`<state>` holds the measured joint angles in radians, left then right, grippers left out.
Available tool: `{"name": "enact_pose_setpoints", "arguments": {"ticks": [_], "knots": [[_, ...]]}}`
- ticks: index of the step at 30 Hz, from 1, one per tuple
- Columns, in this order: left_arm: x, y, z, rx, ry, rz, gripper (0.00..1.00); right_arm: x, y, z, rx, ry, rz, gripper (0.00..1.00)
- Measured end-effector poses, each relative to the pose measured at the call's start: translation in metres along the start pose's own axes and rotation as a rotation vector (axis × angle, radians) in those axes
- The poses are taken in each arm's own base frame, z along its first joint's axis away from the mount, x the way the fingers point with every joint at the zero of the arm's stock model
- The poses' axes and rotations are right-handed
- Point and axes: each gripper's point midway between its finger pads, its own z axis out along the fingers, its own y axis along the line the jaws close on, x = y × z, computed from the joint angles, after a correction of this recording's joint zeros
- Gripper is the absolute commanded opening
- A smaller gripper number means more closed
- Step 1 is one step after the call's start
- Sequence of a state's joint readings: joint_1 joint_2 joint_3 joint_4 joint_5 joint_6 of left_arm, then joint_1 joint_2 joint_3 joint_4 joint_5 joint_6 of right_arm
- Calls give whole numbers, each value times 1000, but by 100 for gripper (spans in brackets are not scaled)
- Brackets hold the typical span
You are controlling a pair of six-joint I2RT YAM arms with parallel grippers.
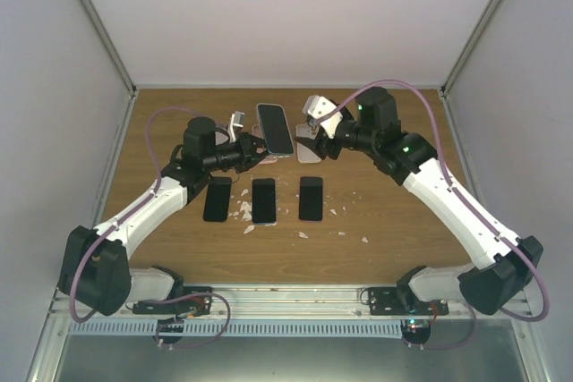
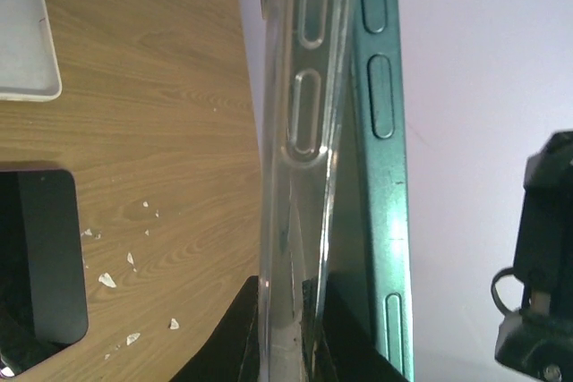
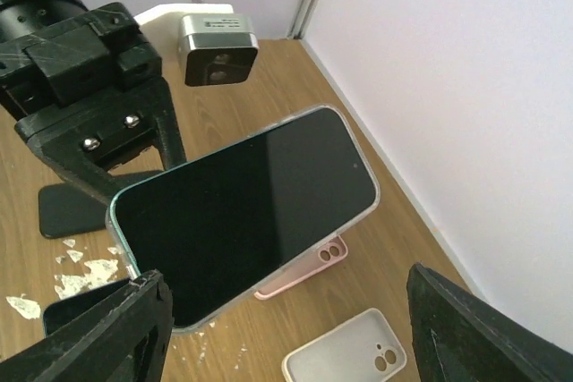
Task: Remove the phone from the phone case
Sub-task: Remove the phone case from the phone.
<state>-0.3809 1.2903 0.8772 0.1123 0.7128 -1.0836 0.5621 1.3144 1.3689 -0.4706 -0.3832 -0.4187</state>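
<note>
A teal phone (image 1: 275, 129) in a clear case is held up above the far middle of the table. My left gripper (image 1: 248, 155) is shut on its lower end. In the left wrist view my left gripper (image 2: 291, 342) pinches the clear case wall (image 2: 300, 123), and the teal phone edge (image 2: 378, 131) stands slightly apart from it. In the right wrist view the phone's dark screen (image 3: 242, 212) faces the camera. My right gripper (image 3: 291, 333) is open, with its fingers to the right of the phone and not touching it. It also shows in the top view (image 1: 313, 127).
Three black phones (image 1: 263, 200) lie in a row mid-table among white crumbs (image 1: 242, 212). An empty pink case (image 3: 309, 266) lies under the held phone. An empty white case (image 2: 22, 33) lies beside it.
</note>
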Motion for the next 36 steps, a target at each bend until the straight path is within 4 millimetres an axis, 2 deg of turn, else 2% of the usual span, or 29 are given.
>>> {"name": "enact_pose_setpoints", "arguments": {"ticks": [9,17,23,36], "knots": [[-1,8,4,-16,6,-59,0,-4,31,22,-14,31,-142,70],[0,10,4,-19,7,-80,0,14,55,50,-41,99,-199,67],[1,11,4,-21,8,-98,0,20,53,58,3,129,-239,62],[1,16,4,-28,7,-132,0,30,57,67,52,162,-330,63]]}}
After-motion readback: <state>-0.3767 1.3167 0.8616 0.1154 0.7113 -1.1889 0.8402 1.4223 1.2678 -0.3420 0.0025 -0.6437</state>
